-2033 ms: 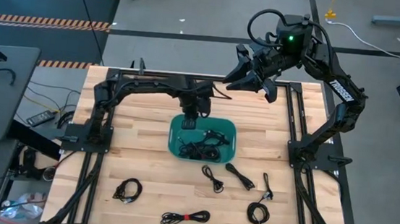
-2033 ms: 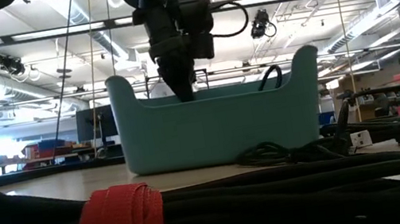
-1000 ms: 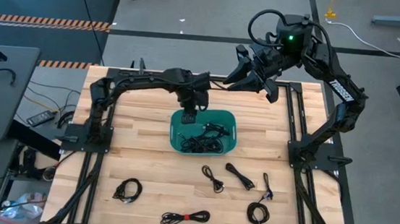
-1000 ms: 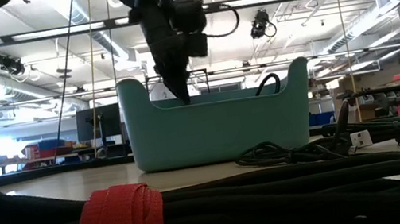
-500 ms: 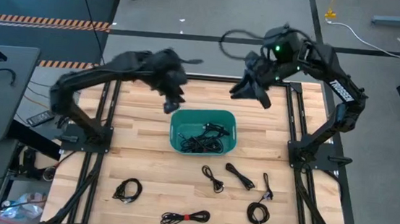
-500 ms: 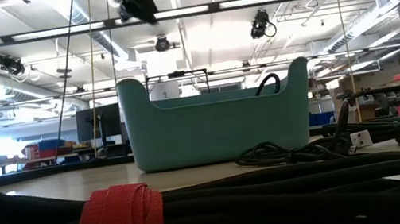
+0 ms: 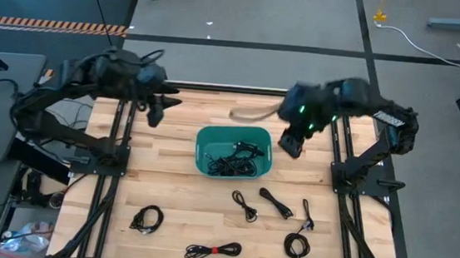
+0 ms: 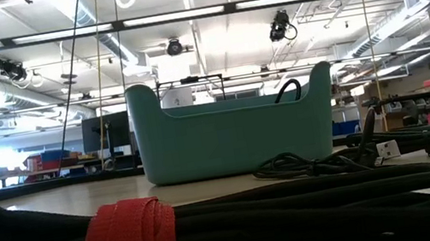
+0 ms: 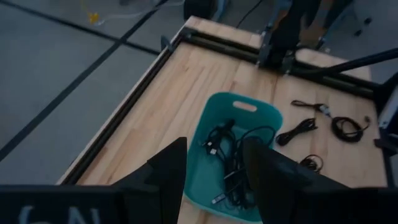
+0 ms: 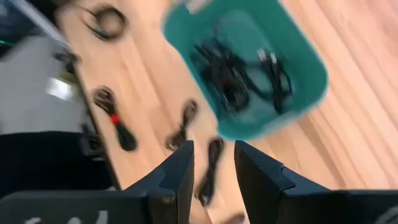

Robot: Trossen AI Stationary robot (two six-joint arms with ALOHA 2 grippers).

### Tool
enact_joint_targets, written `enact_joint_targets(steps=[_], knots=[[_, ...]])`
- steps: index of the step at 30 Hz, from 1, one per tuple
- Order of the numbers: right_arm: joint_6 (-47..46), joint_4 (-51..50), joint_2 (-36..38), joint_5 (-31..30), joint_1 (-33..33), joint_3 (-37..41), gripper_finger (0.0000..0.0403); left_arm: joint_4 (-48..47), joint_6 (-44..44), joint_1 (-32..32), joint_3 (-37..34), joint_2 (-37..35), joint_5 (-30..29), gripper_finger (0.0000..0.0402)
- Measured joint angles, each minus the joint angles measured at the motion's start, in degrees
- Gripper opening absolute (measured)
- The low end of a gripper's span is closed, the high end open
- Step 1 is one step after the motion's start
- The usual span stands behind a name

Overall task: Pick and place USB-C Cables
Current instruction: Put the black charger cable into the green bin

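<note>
A teal bin (image 7: 203,148) stands mid-table with several black USB-C cables (image 7: 234,159) heaped inside; it also shows in the low view (image 8: 234,130). More coiled cables lie on the near part of the table: one (image 7: 148,219), one with a red tie (image 7: 213,250), and others (image 7: 276,203) at the near right. My left gripper (image 7: 163,106) hangs open high over the far left of the table, away from the bin (image 9: 245,107). Just right of the bin (image 10: 298,93) and above the table, my right gripper (image 7: 291,143) is open too. Neither holds anything.
Black arm frames run along the table's left and right sides (image 7: 100,184). Bare wood lies left of the bin and along the far edge. In the low view a thick cable bundle with a red tie (image 8: 130,238) fills the foreground.
My left gripper has risen out of the bin's far left corner and swung toward the table's far left edge, holding nothing. My right gripper has come from over the far edge down and toward the near edge, to the bin's right side. The bin has shifted a little toward the far edge.
</note>
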State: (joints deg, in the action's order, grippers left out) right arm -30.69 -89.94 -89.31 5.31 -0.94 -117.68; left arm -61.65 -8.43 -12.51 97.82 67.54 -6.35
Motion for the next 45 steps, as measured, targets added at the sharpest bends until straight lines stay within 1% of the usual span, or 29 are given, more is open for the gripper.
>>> enact_joint_targets(steps=[4,10,13,18,21,24,29,34,38,43,45], knots=[[-8.04,0.04,-0.18,-3.26,4.62,8.79,0.0121,-0.02,0.04,1.54,0.0,-1.79,-0.11,0.0167],[-21.36,4.78,-0.26,-2.14,10.65,22.95,0.0121,-2.35,0.11,2.3,-0.02,-1.98,-0.11,0.0167],[-27.19,10.86,-0.15,-0.91,13.43,28.46,0.0122,-4.75,0.09,2.25,-0.02,-1.96,-0.15,0.0167],[-33.96,23.19,-0.16,-0.72,17.1,35.64,0.013,-5.16,1.53,2.25,-0.02,-1.98,-0.15,0.0167],[-37.59,28.44,-0.14,0.19,18.82,39.75,0.0145,-5.14,3.03,2.25,-0.02,-1.98,-0.15,0.0167],[-41.19,30.6,-0.18,1.09,20.11,43.96,0.0169,-5.14,3.41,2.25,-0.02,-1.96,-0.15,0.0167],[-43.08,32.37,-0.16,2.14,21.09,50.68,0.0213,-5.11,3.5,2.25,-0.02,-1.96,-0.13,0.0167],[-42.47,41.08,-0.16,2.87,21.08,57.41,0.0241,-5.03,2.55,2.25,-0.02,-1.96,-0.1,0.0167],[-40.37,46.85,-0.16,3.39,21.08,62.18,0.0249,-5.01,0.35,2.25,-0.02,-1.96,-0.11,0.0167],[-37.15,48.58,-0.16,4.49,21.08,67.2,0.0249,-5.01,0.04,2.25,-0.02,-1.94,-0.15,0.0167],[-36.54,51.09,-0.16,5.6,21.08,69.46,0.025,-5.01,0.02,2.25,-0.02,-1.94,-0.62,0.0167]])
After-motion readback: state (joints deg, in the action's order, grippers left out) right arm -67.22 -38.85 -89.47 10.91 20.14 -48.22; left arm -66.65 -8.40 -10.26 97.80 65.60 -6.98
